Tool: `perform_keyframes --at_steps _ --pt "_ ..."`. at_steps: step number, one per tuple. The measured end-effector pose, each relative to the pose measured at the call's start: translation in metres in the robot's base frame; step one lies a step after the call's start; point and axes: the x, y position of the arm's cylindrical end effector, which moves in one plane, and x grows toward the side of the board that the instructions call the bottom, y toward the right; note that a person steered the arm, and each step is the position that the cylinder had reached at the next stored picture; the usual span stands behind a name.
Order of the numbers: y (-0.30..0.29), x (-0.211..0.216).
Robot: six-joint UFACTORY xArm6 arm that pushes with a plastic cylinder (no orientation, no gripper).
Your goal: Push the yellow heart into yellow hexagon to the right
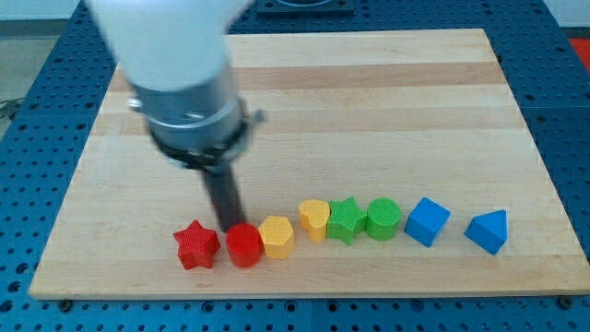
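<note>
Camera view: wooden desk (pixel 304 83) on blue perforated base (pixel 572 138); blocks in a row near the view's bottom edge, left to right: red star (pixel 195 245), red cylinder (pixel 244 245), yellow hexagon (pixel 277 237), yellow heart (pixel 314 219), green star (pixel 346 219), green cylinder (pixel 383 219), blue cube (pixel 428 221), blue triangular block (pixel 488 231). My tip (pixel 225 227) stands just behind the red cylinder's upper left, between it and the red star; no claw on this rod, so neither spread nor pinching. Yellow heart sits just right of the yellow hexagon, very close, contact uncertain, and touches the green star.
</note>
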Motion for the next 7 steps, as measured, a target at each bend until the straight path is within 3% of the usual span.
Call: perform_keyframes --at_steps 2,5,7 --pt "0.016 0.001" --pt "0.006 -0.072" --pt "0.026 -0.078"
